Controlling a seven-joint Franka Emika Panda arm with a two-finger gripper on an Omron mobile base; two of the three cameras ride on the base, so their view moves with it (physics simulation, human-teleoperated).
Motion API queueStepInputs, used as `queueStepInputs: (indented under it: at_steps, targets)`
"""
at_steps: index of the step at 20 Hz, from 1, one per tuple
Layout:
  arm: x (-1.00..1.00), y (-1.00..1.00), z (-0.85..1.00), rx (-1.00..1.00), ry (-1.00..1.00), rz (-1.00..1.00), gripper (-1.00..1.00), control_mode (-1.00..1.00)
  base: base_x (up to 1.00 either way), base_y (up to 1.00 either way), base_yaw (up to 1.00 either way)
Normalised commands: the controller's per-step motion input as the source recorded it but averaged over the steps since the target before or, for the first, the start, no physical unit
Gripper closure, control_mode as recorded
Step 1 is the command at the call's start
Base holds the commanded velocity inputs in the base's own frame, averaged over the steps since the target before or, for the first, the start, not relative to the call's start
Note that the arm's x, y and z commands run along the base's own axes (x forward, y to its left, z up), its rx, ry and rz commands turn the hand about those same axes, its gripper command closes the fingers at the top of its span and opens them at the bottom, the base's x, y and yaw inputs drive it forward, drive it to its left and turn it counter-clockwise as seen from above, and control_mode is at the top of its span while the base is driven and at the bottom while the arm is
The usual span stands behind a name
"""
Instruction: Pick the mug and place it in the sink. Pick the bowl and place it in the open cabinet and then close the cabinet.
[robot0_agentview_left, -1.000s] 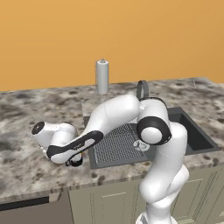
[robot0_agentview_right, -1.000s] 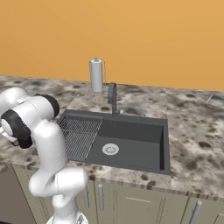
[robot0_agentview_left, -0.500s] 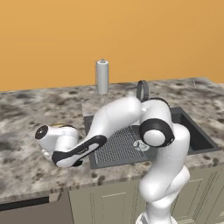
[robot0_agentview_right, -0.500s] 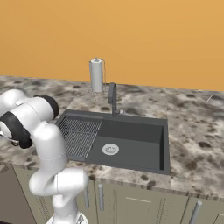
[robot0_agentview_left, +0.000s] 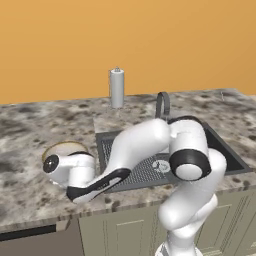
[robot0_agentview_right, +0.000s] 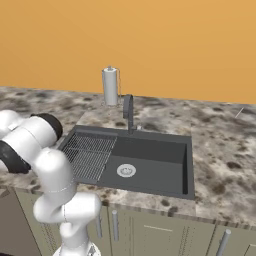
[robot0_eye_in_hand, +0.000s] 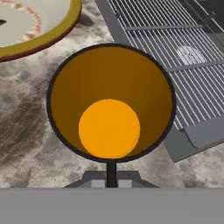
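Observation:
In the hand view I look straight down into the mug (robot0_eye_in_hand: 109, 105), black outside with a yellow-orange inside, standing on the speckled counter. Its near rim and handle run into my gripper (robot0_eye_in_hand: 111, 176), which is shut on the mug there. The bowl (robot0_eye_in_hand: 30, 26), cream with an orange-brown rim, lies just beyond the mug and apart from it. From the left base view the bowl (robot0_agentview_left: 65, 148) peeks out behind my lowered hand. The sink (robot0_agentview_left: 227, 159) (robot0_agentview_right: 150, 152) lies to the right, and its ribbed drainboard (robot0_eye_in_hand: 175, 52) is close beside the mug. The cabinet is out of view.
A paper towel roll (robot0_agentview_left: 116, 87) (robot0_agentview_right: 110, 86) stands at the back of the counter against the orange wall. The dark gooseneck tap (robot0_agentview_left: 162, 102) (robot0_agentview_right: 128, 111) rises behind the sink. The counter's front edge (robot0_agentview_left: 55, 220) runs just below my hand.
The jaws have gone from wide open to shut. My hand has sunk a little lower over the counter to the left of the sink. The bowl has not moved.

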Motion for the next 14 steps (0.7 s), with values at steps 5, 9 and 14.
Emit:
queueStepInputs:
  at_steps: [5,9,14]
  targets:
    - [-0.08,-0.16,0.50,0.02,-0.08,0.00,1.00,-1.00,0.00,0.00,0.00]
    - [0.00,-0.46,1.00,0.15,0.08,0.01,1.00,-1.00,0.00,0.00,0.00]
    - [-0.02,-0.64,0.91,0.28,0.22,0.13,1.00,-1.00,0.00,0.00,0.00]
